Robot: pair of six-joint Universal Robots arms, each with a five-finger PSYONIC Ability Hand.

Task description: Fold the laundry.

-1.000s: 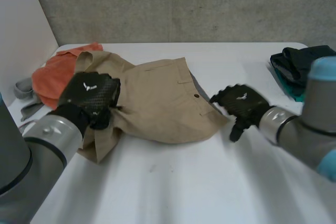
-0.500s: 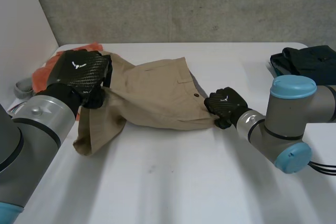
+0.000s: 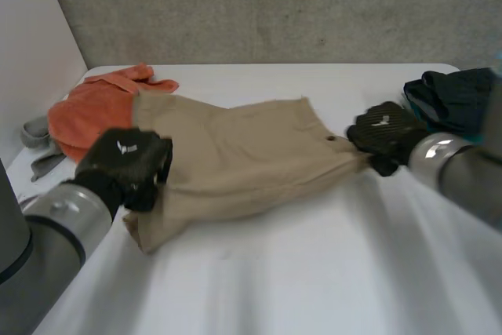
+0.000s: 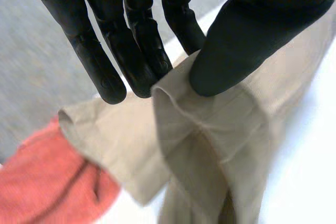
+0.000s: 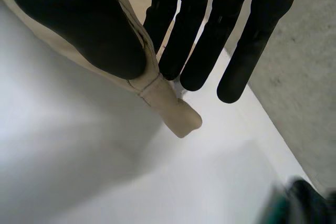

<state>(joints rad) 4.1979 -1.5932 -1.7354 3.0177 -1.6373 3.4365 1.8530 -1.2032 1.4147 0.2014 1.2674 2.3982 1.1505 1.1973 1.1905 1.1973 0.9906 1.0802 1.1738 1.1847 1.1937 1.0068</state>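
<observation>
Beige shorts are spread across the middle of the desk. One end is pinched between thumb and fingers of the left hand, and the opposite end is pinched likewise by the right hand. An orange cloth is noted at the far left corner, and dark garments at the right edge.

L hand & R hand grip tan shorts taut.

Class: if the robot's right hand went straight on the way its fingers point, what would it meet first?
The right hand pinches the khaki shorts by a corner; just past its fingertips lies bare white table, probably met first. The dark clothes pile sits off that line.
</observation>
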